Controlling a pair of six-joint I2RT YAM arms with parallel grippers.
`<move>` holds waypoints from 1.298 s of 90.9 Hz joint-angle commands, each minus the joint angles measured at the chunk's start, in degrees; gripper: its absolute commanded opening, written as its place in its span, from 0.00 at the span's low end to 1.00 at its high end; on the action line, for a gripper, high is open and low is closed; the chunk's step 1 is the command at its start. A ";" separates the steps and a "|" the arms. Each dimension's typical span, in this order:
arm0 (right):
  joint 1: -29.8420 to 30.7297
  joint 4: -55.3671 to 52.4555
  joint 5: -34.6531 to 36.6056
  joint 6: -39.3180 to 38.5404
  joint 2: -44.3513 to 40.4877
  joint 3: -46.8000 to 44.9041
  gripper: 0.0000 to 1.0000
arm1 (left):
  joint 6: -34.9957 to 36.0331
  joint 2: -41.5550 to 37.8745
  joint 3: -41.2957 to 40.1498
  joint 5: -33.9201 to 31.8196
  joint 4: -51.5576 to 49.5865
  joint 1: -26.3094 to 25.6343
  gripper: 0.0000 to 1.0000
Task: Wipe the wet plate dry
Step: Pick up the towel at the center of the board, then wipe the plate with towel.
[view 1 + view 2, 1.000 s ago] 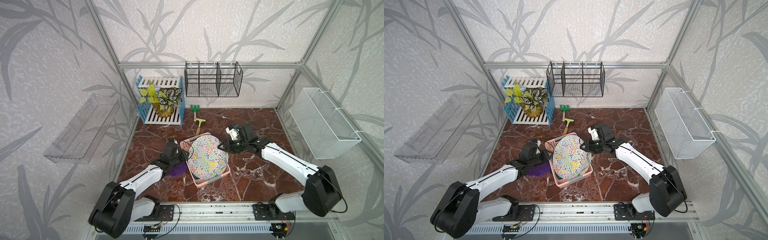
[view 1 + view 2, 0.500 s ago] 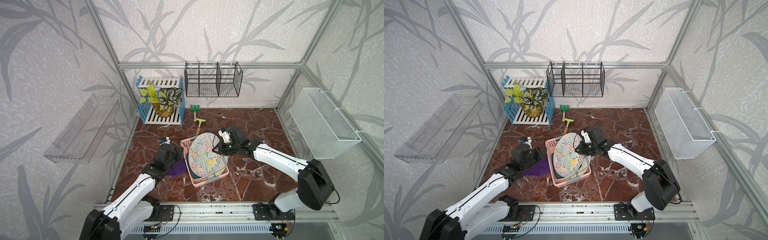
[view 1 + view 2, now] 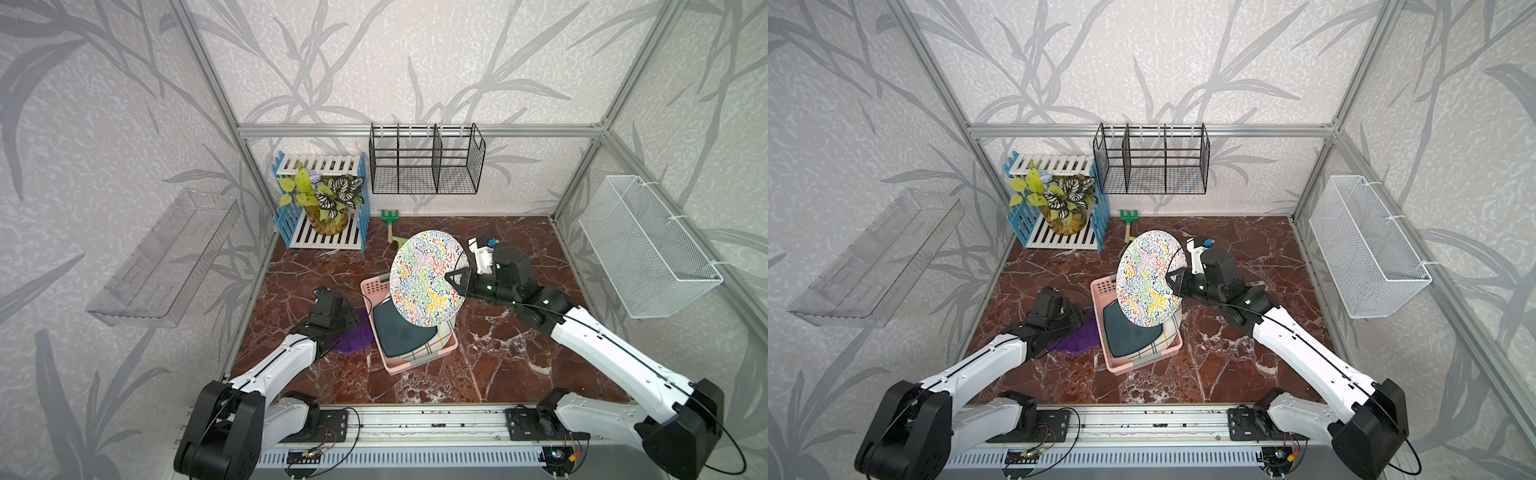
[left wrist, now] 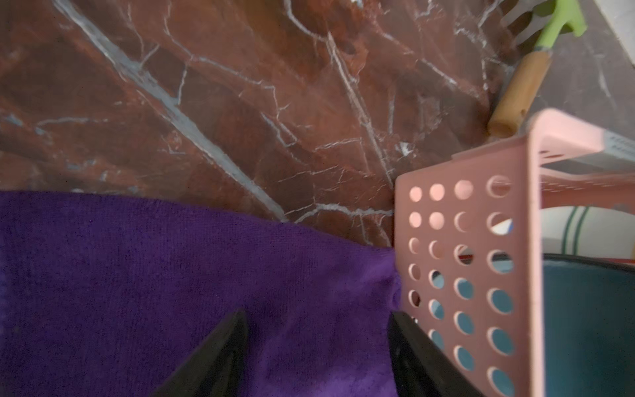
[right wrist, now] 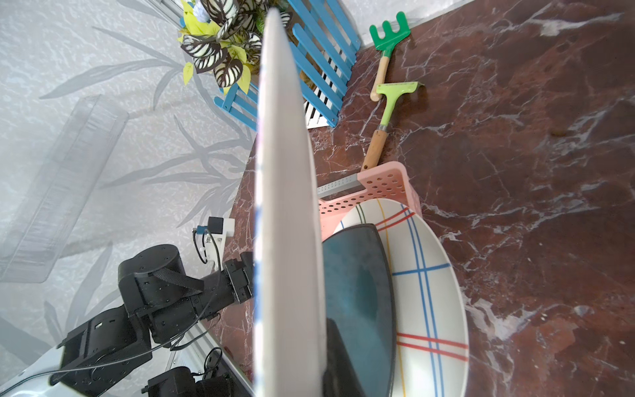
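A round plate (image 3: 426, 282) (image 3: 1148, 278) with a many-coloured squiggle pattern hangs tilted on edge above the pink basket (image 3: 372, 286) (image 3: 1102, 286). My right gripper (image 3: 451, 276) (image 3: 1170, 277) is shut on its right rim. The right wrist view shows the plate (image 5: 288, 206) edge-on, with one dark finger (image 5: 338, 357) against its back. A purple cloth (image 3: 355, 338) (image 3: 1073, 340) (image 4: 171, 275) lies flat on the marble, touching the basket's left wall (image 4: 464, 240). My left gripper (image 3: 353, 322) (image 4: 318, 314) stands open just over the cloth, with nothing between its fingers.
Inside the basket lie a dark teal plate (image 3: 399, 328) and a white plate with coloured stripes (image 5: 429, 275). Two green garden tools (image 3: 390, 220) lie behind the basket. A potted plant in a blue-and-white crate (image 3: 328, 203) stands at the back left. A black wire rack (image 3: 426, 166) hangs on the back wall.
My right gripper has shut on the patterned plate and lifted it up out of the basket. My left gripper has drawn back from the basket to over the purple cloth and opened wider.
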 commanded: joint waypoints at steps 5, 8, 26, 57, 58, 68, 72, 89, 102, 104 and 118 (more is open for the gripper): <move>-0.26 1.64 1.72 0.58 -1.87 -0.88 0.00 | 0.37 2.38 -1.56 -4.35 -1.72 -2.68 0.70; -0.34 1.82 1.74 0.60 -1.80 -0.87 0.00 | 0.60 3.35 -1.64 -5.90 -1.84 -4.13 0.71; -0.35 2.96 1.64 0.60 -0.68 -0.62 0.00 | 3.02 13.08 -0.38 -7.39 -2.25 -7.58 0.84; -1.05 4.60 -1.56 2.67 -2.40 -2.07 0.00 | 1.48 -4.96 13.48 -5.54 -10.72 -5.36 0.00; -1.05 5.21 -2.06 3.48 -2.45 -2.22 0.00 | 1.92 -6.11 13.99 -4.44 -9.39 -5.37 0.00; -1.06 13.43 -6.81 9.34 -1.99 -4.80 0.00 | 0.32 -10.21 16.82 10.80 3.78 -6.01 0.00; -1.06 16.15 -8.11 11.93 -1.60 -5.46 0.00 | -0.48 -8.96 18.33 15.25 6.02 -7.02 0.00; -0.98 23.51 -11.01 18.17 -0.39 -5.90 0.00 | 3.17 -2.68 22.81 20.83 6.27 -13.20 0.00; -1.05 26.85 -8.79 21.42 -1.16 -6.54 0.00 | 1.93 -0.60 21.18 21.83 8.53 -18.10 0.00; -1.05 27.14 -8.45 21.76 -1.28 -6.51 0.00 | 1.46 -0.46 20.93 21.59 8.99 -19.17 0.00; -1.07 30.50 -6.34 23.75 -1.01 -5.71 0.00 | 0.08 1.92 21.26 19.02 13.78 -29.69 0.00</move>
